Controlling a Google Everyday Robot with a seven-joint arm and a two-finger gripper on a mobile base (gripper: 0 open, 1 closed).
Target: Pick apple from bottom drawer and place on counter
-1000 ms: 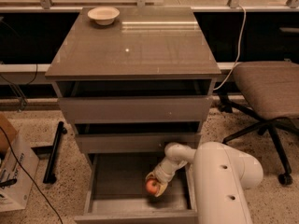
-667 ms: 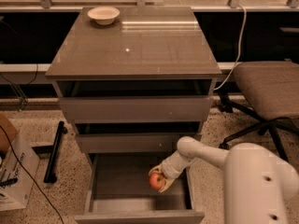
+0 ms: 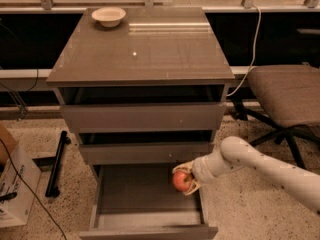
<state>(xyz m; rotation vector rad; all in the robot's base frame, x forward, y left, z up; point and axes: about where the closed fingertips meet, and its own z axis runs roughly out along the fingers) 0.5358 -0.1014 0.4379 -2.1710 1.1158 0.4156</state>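
The gripper is at the lower centre-right of the frame, jaws clamped on the apple, above the right side of the open bottom drawer. The arm enters from the lower right. The counter carries a bowl at upper left.

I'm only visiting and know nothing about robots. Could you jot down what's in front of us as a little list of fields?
gripper: above the right side of the open bottom drawer, shut on the apple
apple: red, held between the two fingers
bottom drawer: pulled out, grey inside
counter: holds a bowl at its back left corner
chair: right of the cabinet
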